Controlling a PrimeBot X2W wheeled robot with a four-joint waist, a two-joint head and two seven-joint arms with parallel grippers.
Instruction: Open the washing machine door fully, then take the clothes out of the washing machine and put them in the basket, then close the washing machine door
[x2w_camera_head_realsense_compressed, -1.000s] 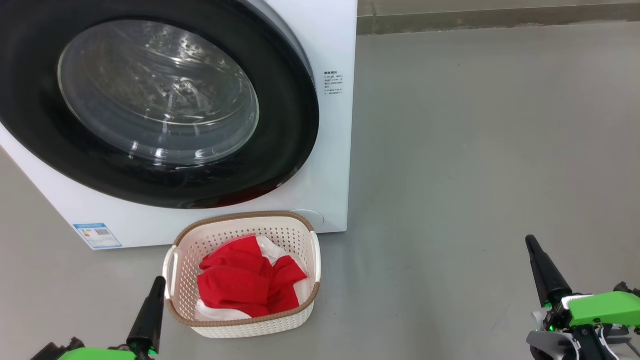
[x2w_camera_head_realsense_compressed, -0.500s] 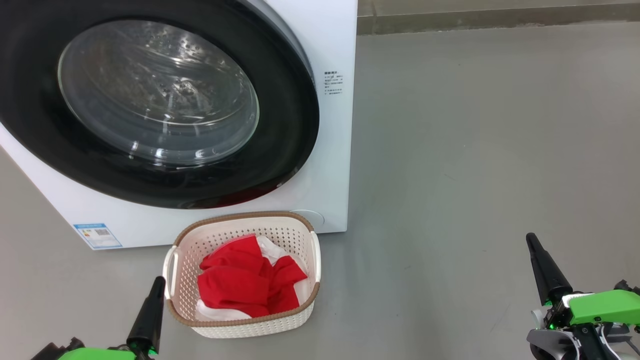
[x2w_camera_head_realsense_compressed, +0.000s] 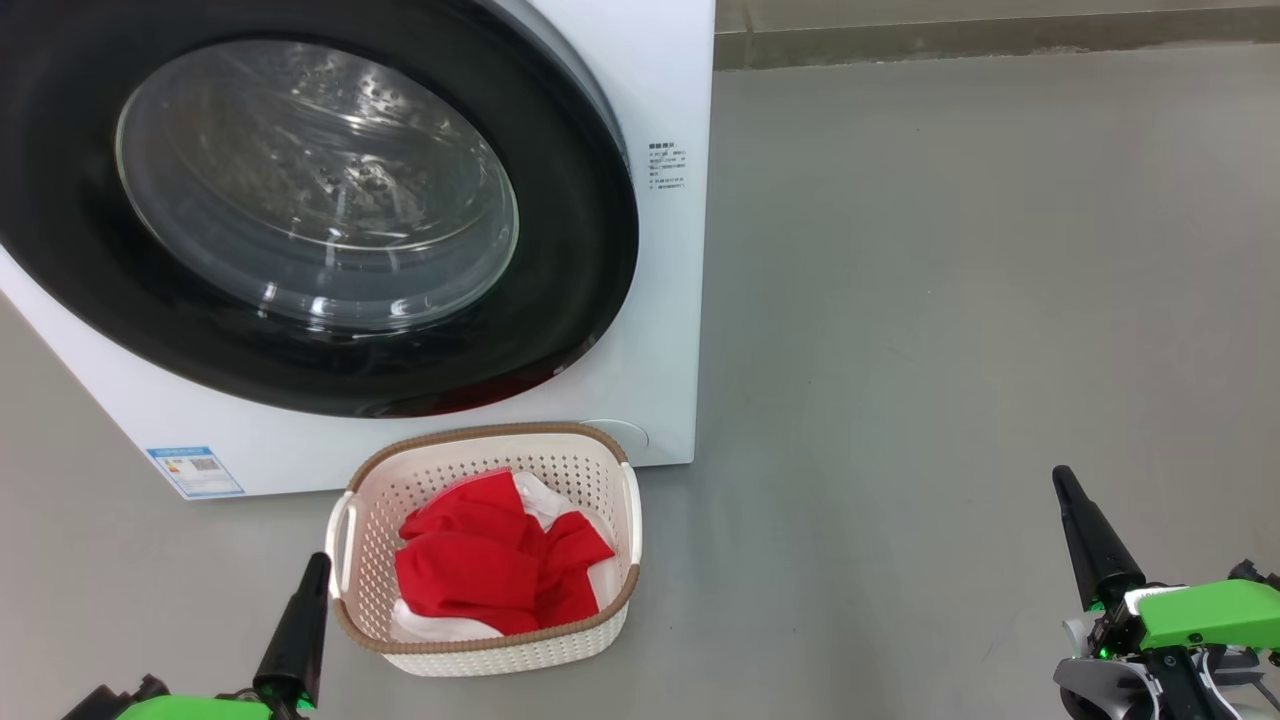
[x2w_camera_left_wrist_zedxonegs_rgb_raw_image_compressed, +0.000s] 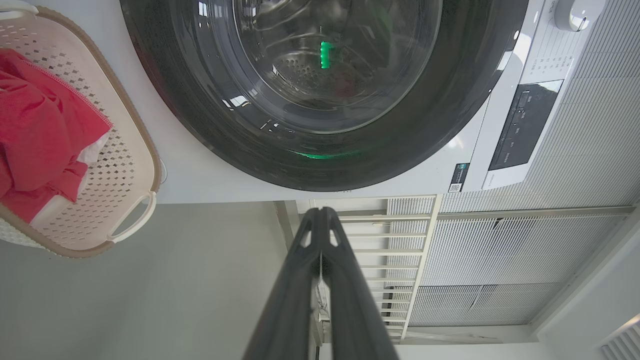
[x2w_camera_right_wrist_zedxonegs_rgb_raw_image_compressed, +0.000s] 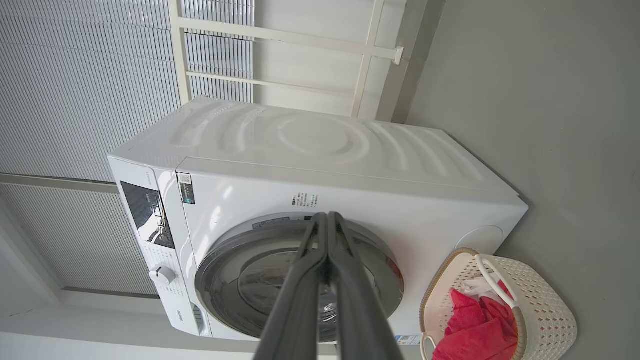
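The washing machine door (x2w_camera_head_realsense_compressed: 560, 260), black-rimmed with a glass bowl, lies flush against the white washing machine (x2w_camera_head_realsense_compressed: 672, 90); it looks shut in the left wrist view (x2w_camera_left_wrist_zedxonegs_rgb_raw_image_compressed: 200, 120) and right wrist view (x2w_camera_right_wrist_zedxonegs_rgb_raw_image_compressed: 380, 270) too. On the floor before the machine stands the cream basket (x2w_camera_head_realsense_compressed: 352, 510), holding the red and white clothes (x2w_camera_head_realsense_compressed: 480, 570). My left gripper (x2w_camera_head_realsense_compressed: 318, 562) is shut and empty just left of the basket. My right gripper (x2w_camera_head_realsense_compressed: 1058, 478) is shut and empty far to the right over bare floor. Both pairs of fingers meet at their tips in the wrist views (x2w_camera_left_wrist_zedxonegs_rgb_raw_image_compressed: 320, 212) (x2w_camera_right_wrist_zedxonegs_rgb_raw_image_compressed: 327, 216).
Grey floor (x2w_camera_head_realsense_compressed: 950, 300) stretches to the right of the machine up to a wall base (x2w_camera_head_realsense_compressed: 1000, 40). A white railing and ribbed wall panels (x2w_camera_left_wrist_zedxonegs_rgb_raw_image_compressed: 500, 250) stand beside the machine. The control panel with its dial (x2w_camera_right_wrist_zedxonegs_rgb_raw_image_compressed: 160, 274) is on the machine's front.
The right gripper has hardly moved in the head view. Door, basket, clothes and left gripper have stayed where they were.
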